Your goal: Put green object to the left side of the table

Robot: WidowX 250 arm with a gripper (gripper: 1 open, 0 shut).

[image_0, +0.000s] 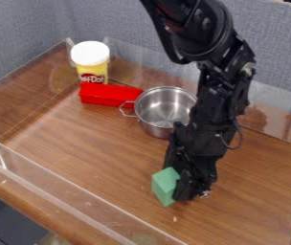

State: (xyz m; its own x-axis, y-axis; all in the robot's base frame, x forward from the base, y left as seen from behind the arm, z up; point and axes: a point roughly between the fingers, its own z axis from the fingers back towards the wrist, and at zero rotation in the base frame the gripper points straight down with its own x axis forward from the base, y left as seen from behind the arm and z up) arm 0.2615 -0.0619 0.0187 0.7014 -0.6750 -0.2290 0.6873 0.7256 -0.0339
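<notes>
While clamped upright in the gripper (184, 185), green object (167, 187), long axis vertical.

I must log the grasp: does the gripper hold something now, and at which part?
It seems to hold the green object, gripped at its right side by the fingers; the contact itself is hidden.

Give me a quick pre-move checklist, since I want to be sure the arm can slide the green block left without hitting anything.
1. Gripper at the green object: ok, right beside it.
2. Firm grip on the block: cannot tell, the contact is hidden.
3. Block resting on the table: ok, it looks so.
4. Table to the left bare: ok.
5. Steel pot out of the way: ok, it stands behind.
6. Red block and yellow jar clear: ok, far corner.
</notes>
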